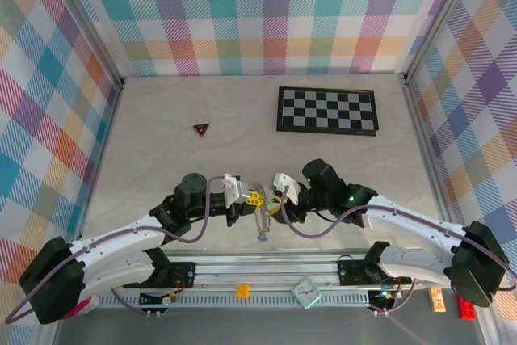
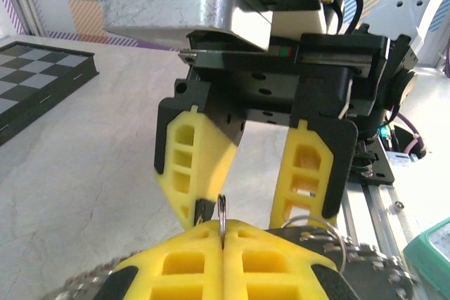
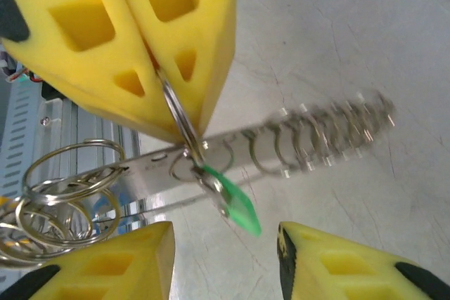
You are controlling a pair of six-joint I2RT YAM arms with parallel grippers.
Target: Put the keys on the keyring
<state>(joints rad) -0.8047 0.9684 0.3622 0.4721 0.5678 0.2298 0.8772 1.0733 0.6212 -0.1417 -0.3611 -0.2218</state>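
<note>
Keyring (image 3: 177,114) pinched by left fingers (image 3: 214,33).

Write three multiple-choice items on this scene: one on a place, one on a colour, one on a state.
1. The checkerboard lies: A. at the far right; B. at the near left; C. between the arms.
2. The key hanging below the left pincer, which is shut on the keyring, has a head that is: A. blue; B. red; C. green.
3. The right pincer is: A. shut on the chain; B. open; C. shut on the triangle.
Answers: 1 A, it sits upper right in the top view; 2 C, green shows in the right wrist view; 3 B, its fingers stand apart, gripping nothing.
</note>
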